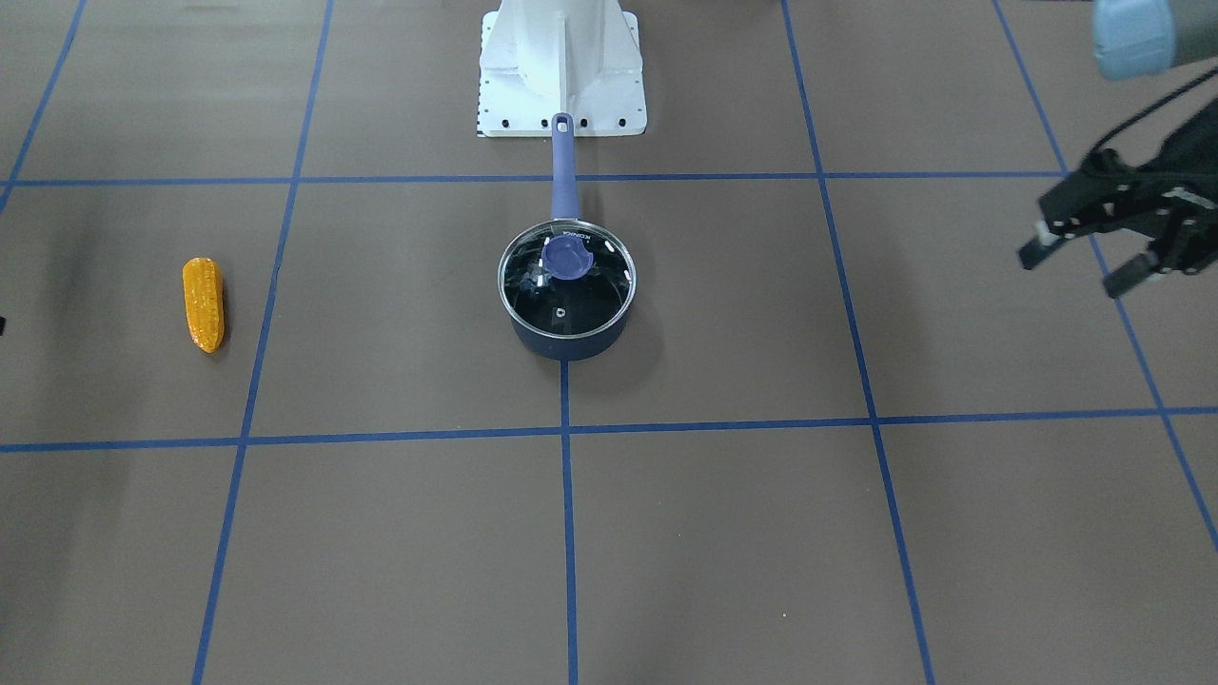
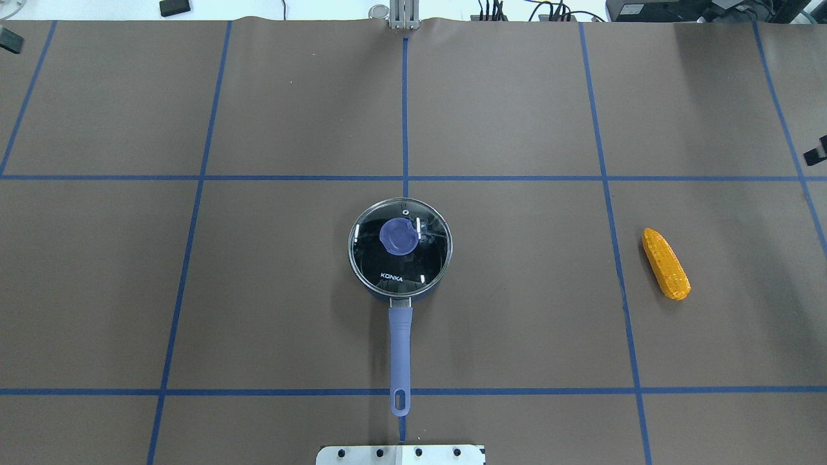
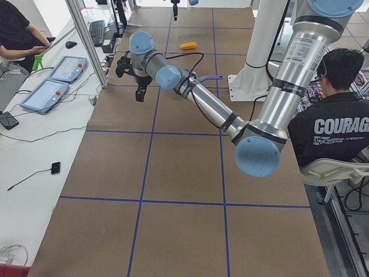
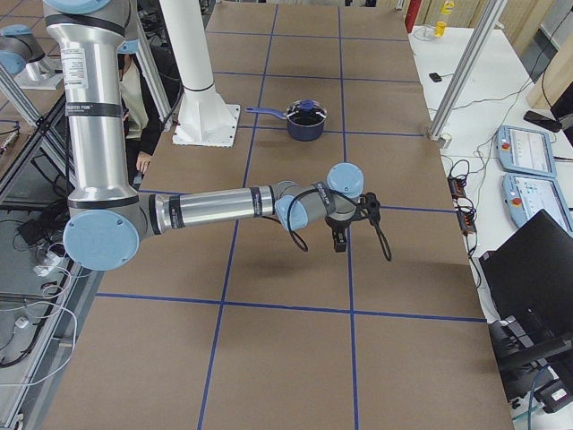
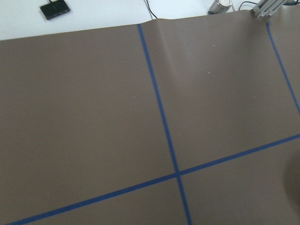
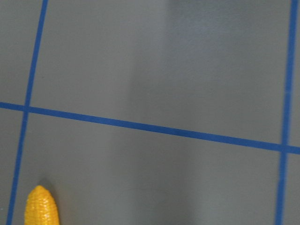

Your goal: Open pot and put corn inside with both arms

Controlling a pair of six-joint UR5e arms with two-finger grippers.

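Observation:
The dark blue pot [image 1: 567,335] stands at the table's middle with its glass lid [image 2: 400,248] on and its blue knob [image 2: 398,237] on top; the long handle [image 2: 400,349] points toward the robot base. The yellow-orange corn [image 2: 666,263] lies flat far to the pot's right and also shows in the front view [image 1: 204,303] and the right wrist view [image 6: 41,206]. My left gripper [image 1: 1080,264] hovers open and empty, well to the pot's left. My right gripper [image 4: 345,235] hangs above the table near the corn; its fingers are open.
The white robot base [image 1: 561,67] stands behind the pot handle. A seated person [image 3: 334,115] is beside the robot. Side tables with control pendants [image 3: 57,81] line the far table edge. Blue tape lines grid the brown table [image 2: 291,290].

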